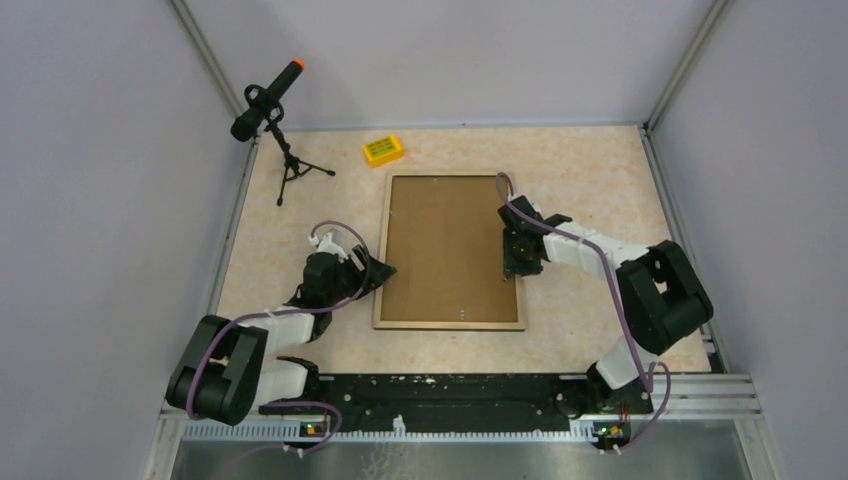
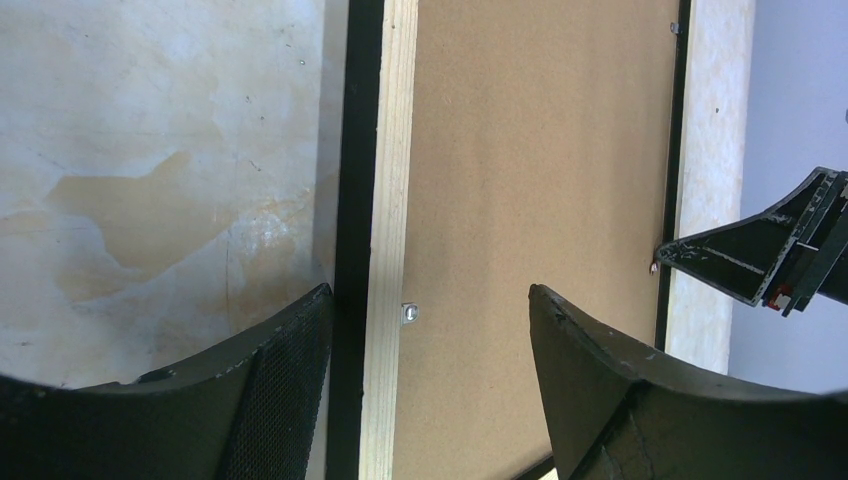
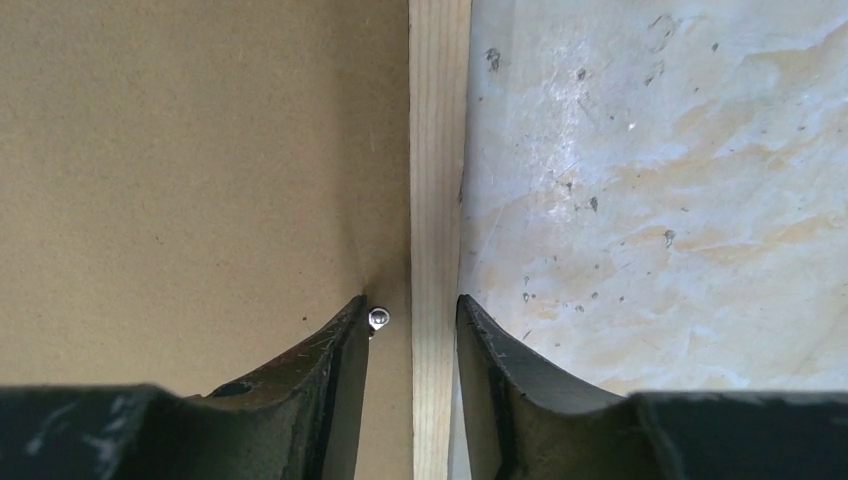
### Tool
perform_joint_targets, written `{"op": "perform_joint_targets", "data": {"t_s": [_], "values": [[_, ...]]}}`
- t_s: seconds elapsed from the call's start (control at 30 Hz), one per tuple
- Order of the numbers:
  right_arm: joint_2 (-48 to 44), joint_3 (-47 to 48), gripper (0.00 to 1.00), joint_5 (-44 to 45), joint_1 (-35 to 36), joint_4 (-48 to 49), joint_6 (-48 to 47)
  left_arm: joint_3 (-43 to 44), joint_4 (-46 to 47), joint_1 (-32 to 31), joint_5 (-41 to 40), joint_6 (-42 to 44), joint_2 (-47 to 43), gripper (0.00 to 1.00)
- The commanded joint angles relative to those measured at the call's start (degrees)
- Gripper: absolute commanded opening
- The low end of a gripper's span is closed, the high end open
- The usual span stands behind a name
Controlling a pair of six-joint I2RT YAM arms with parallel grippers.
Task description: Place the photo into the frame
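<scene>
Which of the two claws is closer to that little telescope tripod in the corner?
Left. The left gripper sits at the frame's left edge, the tripod's side; the right gripper sits at the frame's right edge, across the frame from the tripod.

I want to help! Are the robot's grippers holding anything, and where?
Nothing is gripped. The left gripper and right gripper sit open astride the frame's side rails.

Probably lab: grey walls (image 1: 90, 200), tripod-mounted telescope (image 1: 266, 102).

Frame (image 3: 438, 150) pale bare wood; backing sheet (image 1: 445, 250) matt brown hardboard.
</scene>
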Motion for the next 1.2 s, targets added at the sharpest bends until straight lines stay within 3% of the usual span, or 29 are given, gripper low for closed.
{"op": "perform_joint_targets", "data": {"t_s": [0.0,0.27,0.43,0.7,0.87,0.93,1.17], "values": [[2.0,1.4,0.39,-3.3,1.2,-7.7,-1.3,-1.2,-1.0,0.1,1.2,0.0,0.6,0.76],[2.1,0.6,0.41,-3.7,1.9,-9.4,-1.8,-1.2,-0.9,0.3,1.4,0.0,0.7,0.76],[1.0,-0.7,0.38,1.6,1.8,-8.7,-2.1,-1.2,-0.6,0.4,1.7,0.0,1.1,0.76],[4.7,1.2,0.22,2.0,1.6,-6.3,-1.6,-1.2,-0.7,0.6,2.0,0.1,1.0,0.76],[3.4,0.0,0.2,2.9,1.5,-4.9,-2.1,-1.1,-0.6,0.6,2.1,-0.1,1.1,0.76],[3.5,0.0,0.22,2.5,1.6,-4.6,-2.6,-1.1,-0.5,0.6,2.3,0.1,1.3,0.76],[-1.5,-2.4,0.44,0.2,1.6,0.4,-4.7,-0.7,-0.6,0.7,2.8,0.4,1.8,0.77]]}}
